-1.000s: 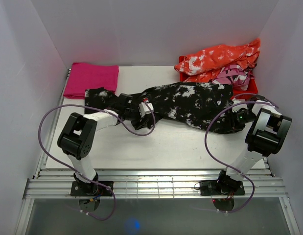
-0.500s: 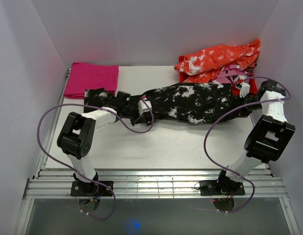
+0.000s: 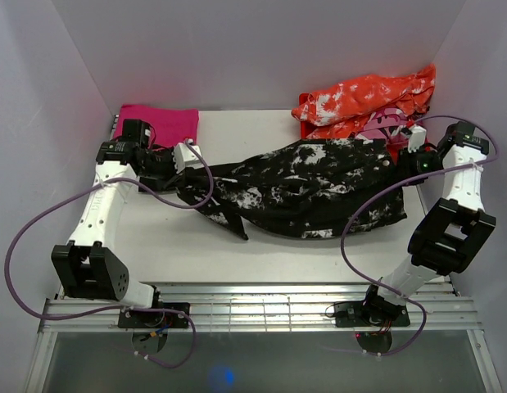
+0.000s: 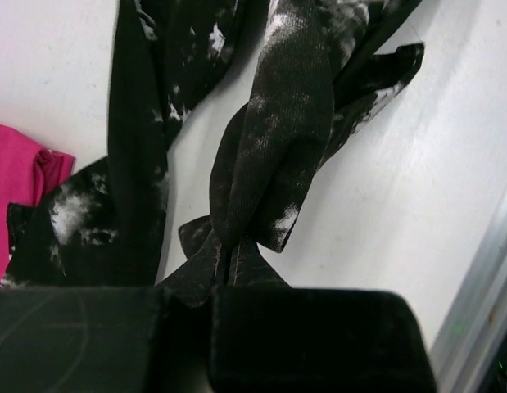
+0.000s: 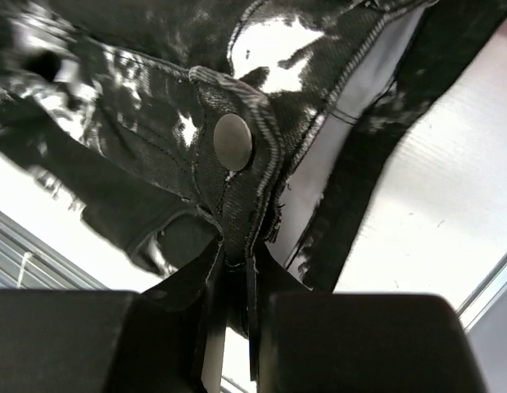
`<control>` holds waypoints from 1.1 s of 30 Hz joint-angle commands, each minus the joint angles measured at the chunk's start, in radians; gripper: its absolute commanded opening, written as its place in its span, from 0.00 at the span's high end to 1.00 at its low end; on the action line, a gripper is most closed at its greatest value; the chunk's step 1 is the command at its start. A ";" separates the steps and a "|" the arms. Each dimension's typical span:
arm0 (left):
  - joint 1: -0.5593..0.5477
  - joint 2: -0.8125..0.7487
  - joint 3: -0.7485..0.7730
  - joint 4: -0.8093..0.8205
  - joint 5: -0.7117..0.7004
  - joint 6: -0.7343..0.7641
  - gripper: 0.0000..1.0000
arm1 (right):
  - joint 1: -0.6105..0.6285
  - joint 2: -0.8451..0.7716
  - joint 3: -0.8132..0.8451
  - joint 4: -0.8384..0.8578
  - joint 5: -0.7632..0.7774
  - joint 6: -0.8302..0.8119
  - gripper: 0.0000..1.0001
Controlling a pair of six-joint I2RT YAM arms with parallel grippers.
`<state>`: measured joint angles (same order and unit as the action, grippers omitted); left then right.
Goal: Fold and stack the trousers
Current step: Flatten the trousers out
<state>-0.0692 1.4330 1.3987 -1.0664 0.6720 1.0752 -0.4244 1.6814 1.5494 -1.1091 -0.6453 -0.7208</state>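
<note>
The trousers, black with white splotches, hang stretched across the middle of the table between both grippers. My left gripper is at the back left, shut on a bunched fold of a leg, with the fabric pinched between the jaws. My right gripper is at the back right, shut on the waistband just below its dark round button. The lower edge of the trousers sags onto the table.
A folded magenta cloth lies at the back left, close behind my left gripper, and shows at the left of the wrist view. An orange-and-white garment with a pink patterned piece is piled at the back right. White walls enclose three sides.
My left gripper shut on the leg and pulled it back and left, its arm now extended. My right gripper carried the waistband back and right, so the trousers are spread wider.
</note>
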 commanded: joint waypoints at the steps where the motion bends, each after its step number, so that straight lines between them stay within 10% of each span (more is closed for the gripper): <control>1: 0.008 0.026 0.106 -0.259 -0.054 0.178 1.00 | -0.011 -0.051 -0.040 0.037 0.053 -0.028 0.92; 9: 0.008 0.187 -0.022 -0.126 -0.092 0.117 0.97 | -0.011 -0.035 -0.132 0.081 0.122 -0.049 0.92; 12: 0.015 0.152 -0.176 0.047 -0.235 0.066 0.78 | -0.011 -0.046 -0.179 0.104 0.137 -0.062 0.92; 16: 0.068 0.057 -0.214 0.066 -0.138 -0.015 0.29 | -0.011 -0.060 -0.210 0.121 0.141 -0.062 0.92; 33: 0.282 0.064 -0.328 0.172 0.079 -0.379 0.30 | -0.013 -0.068 -0.192 0.193 0.177 0.007 0.92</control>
<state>0.0891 1.5192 1.0901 -0.9066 0.6315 0.7876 -0.4316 1.6592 1.3300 -0.9787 -0.4873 -0.7532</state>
